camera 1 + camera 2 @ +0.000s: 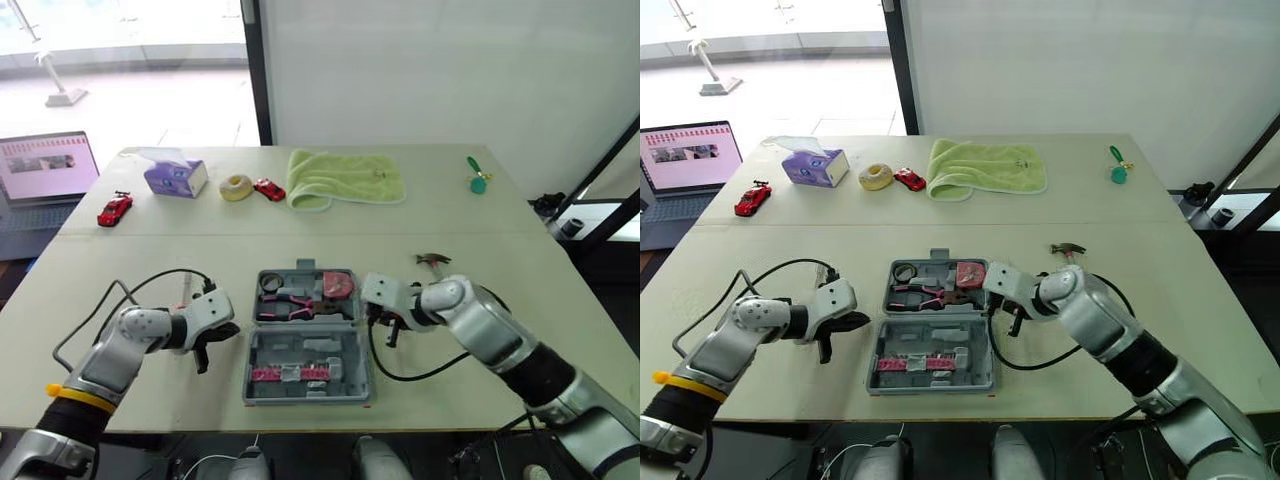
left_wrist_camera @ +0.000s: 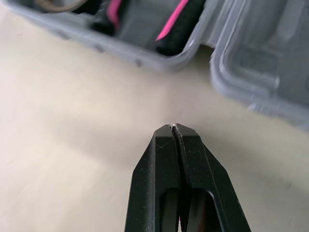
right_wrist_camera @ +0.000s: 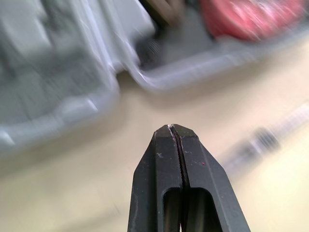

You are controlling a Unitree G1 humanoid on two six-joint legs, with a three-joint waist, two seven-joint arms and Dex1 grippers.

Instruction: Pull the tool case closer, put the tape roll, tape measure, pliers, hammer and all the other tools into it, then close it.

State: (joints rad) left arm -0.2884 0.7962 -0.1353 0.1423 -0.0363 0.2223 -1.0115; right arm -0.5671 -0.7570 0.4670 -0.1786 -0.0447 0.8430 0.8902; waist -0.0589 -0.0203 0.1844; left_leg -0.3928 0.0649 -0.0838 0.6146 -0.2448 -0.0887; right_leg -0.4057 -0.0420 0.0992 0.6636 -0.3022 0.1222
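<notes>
Two claws are seen shut tight, with nothing held in either. The left claw (image 2: 174,127) is pointed down at the table (image 1: 500,230), just left of the open tool case (image 1: 252,360) and apart from its wall. Pink-handled pliers (image 1: 290,306) and a red tape measure (image 1: 338,284) are laid in the case's far half. The right claw (image 3: 171,126) is held beside the case's right edge. The hammer (image 1: 432,261) is left on the table beyond it, untouched.
</notes>
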